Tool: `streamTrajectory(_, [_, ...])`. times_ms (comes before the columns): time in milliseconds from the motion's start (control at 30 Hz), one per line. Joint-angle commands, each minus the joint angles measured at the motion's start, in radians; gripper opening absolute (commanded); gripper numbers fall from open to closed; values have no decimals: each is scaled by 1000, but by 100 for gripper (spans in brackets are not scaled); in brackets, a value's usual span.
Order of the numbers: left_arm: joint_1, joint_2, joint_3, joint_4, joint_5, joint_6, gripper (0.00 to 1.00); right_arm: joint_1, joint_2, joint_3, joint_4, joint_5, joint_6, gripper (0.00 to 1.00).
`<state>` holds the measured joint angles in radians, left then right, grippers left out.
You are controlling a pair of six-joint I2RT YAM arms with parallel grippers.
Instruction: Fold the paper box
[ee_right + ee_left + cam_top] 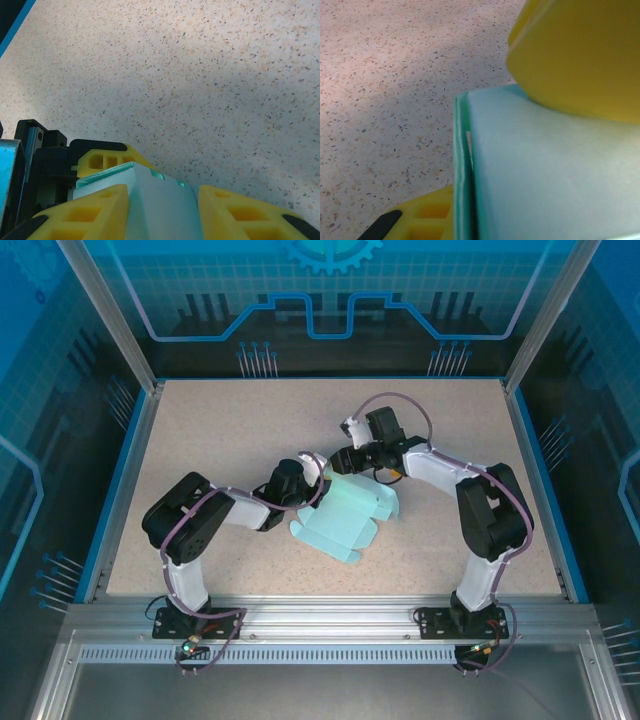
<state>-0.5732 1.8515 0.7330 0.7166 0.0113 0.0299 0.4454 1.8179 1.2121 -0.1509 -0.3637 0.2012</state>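
Paper box (345,520) partly folded on table (200,440) | left fingers (580,55) pinching its edge | right fingers (80,215) pinching it

- Counter (220,430): flat beige top with dark speckles, edged by a blue rim (120,490).
- Paper box (345,525): pale blue card, partly folded, lying on the counter just toward 5 o'clock from its middle.

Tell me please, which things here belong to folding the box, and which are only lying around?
Belong to the job: paper box, left hand, right hand.
Only around: speckled table, metal rail at its near edge.
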Motion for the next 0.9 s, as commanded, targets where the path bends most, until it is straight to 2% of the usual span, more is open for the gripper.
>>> streamTrajectory(0, [-10, 17, -14, 10, 1, 22, 20, 25, 24, -34, -97, 115, -48, 41])
streamTrajectory(300, [-9, 16, -14, 12, -3, 19, 21, 27, -23, -128, 18, 163, -87, 41])
streamTrajectory(533, [-10, 12, -3, -1, -11, 22, 16, 26, -45, -118, 48, 93, -79, 41])
streamTrajectory(867, [-10, 9, 1, -6, -11, 26, 14, -18, -65, -63, 76, -82, 63, 43])
